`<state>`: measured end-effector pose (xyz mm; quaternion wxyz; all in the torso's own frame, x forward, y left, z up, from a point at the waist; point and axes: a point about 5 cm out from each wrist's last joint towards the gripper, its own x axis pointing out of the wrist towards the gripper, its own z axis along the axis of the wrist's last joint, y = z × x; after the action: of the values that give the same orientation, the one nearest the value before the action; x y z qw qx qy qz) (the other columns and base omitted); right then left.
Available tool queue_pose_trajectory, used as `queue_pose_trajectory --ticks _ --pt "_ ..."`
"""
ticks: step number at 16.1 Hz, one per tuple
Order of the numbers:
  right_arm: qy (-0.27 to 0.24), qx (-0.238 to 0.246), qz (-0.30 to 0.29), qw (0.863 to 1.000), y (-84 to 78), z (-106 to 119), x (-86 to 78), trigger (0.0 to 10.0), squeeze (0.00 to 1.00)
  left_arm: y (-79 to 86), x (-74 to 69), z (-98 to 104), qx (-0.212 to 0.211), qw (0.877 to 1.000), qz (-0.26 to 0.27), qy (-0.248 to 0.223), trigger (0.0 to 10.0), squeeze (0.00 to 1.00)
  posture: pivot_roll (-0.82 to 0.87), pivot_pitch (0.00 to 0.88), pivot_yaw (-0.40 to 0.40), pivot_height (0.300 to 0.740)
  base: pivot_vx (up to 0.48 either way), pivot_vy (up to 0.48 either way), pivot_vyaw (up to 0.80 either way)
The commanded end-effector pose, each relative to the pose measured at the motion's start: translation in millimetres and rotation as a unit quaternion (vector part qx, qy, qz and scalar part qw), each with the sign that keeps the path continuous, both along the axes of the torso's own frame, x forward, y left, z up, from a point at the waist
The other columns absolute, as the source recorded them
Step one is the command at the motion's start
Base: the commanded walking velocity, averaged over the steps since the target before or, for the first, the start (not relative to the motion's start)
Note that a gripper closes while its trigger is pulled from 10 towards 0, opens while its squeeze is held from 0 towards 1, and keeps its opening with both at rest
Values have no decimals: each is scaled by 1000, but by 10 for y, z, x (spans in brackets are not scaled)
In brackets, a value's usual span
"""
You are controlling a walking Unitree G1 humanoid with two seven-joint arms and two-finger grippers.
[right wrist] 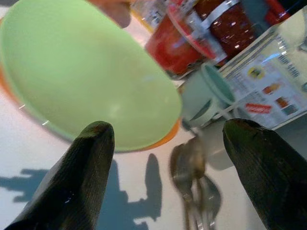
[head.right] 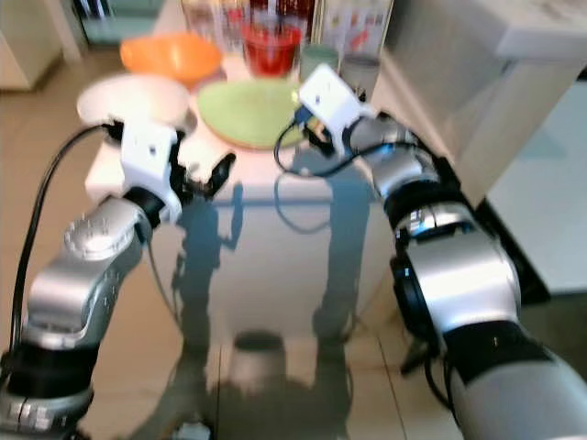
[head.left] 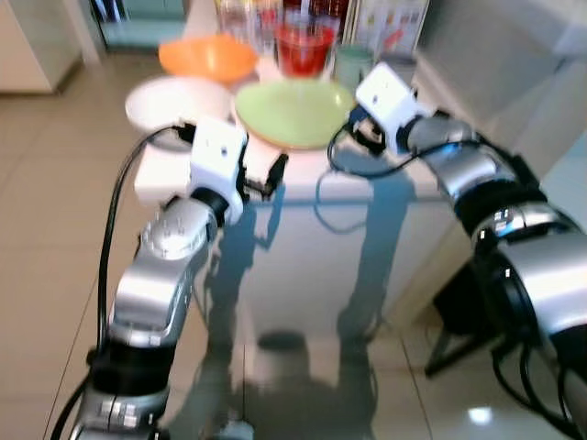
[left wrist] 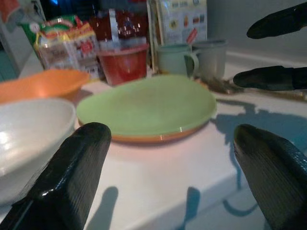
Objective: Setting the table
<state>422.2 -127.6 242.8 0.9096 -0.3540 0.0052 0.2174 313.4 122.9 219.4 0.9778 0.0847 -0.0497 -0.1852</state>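
Far left on the white table (left wrist: 158, 191): a white bowl (head.left: 174, 99). Sits right at the near left corner. Behind it, an orange bowl (head.left: 206, 57), further back.

Next, the left gripper (left wrist: 170, 136). Hangs at the near edge of the table, just in front of the white bowl and the green plate. Keeps nothing between its two black fingers (left wrist: 72, 177). Spread wide apart.

In the middle, the green plate (head.left: 293, 112). Lies flat, close beside the white bowl. Rests on top of an orange plate (left wrist: 144, 139), with just a thin orange rim peeking out below.

Behind the green plate, a red cup (head.left: 303, 46) with bright packets (left wrist: 62, 43) at its left. Right of the red cup, a green mug (left wrist: 175, 57), then a grey mug (left wrist: 211, 56) touching it. Behind the mugs, a standing card (left wrist: 180, 21) with small pictures.

In front of the mugs, some metal cutlery (right wrist: 189, 167), blurry, maybe spoons. Lies on the table just beside the right rim of the green plate.

Last, the right gripper (right wrist: 168, 125). Hovers over the right side of the table, above the cutlery and the plate's edge. Fingers (right wrist: 86, 182) wide apart too, gripping nothing.
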Motion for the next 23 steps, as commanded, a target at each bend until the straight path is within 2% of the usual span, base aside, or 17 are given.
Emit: queue_pose_trajectory --ticks 1,5,9,13,18,21,23 --pt "-2 -6 0 1000 -25 19 2 10000 0 -12 0 12 0 1000 -2 -3 10000 0 180 69 -42 740 480 0 0" --pt "-1 -5 0 1000 -28 13 1 10000 0 -27 -8 5 6 1000 -7 -1 10000 0 180 72 -39 740 401 0 0" --pt "1 -6 1 1000 -29 -1 -2 10000 0 -35 -15 3 6 1000 -8 -2 10000 0 177 79 -41 740 0 0 0" --pt "-11 -64 25 998 20 35 -7 10000 0 -37 -19 16 4 1000 -9 -4 10000 0 178 81 -40 740 0 0 0" --pt "-2 -87 45 995 99 -26 -22 10000 0 -20 -30 27 4 1000 -8 -4 10000 0 186 93 -38 740 0 0 0" --pt "1 -77 48 996 117 -46 -27 10000 0 -10 -32 22 7 1000 -5 -2 10000 0 190 99 -34 740 0 0 0" --pt "0 -69 47 997 114 -44 -28 10000 0 34 -8 -48 32 999 -4 18 10000 0 187 102 -26 740 0 0 0"
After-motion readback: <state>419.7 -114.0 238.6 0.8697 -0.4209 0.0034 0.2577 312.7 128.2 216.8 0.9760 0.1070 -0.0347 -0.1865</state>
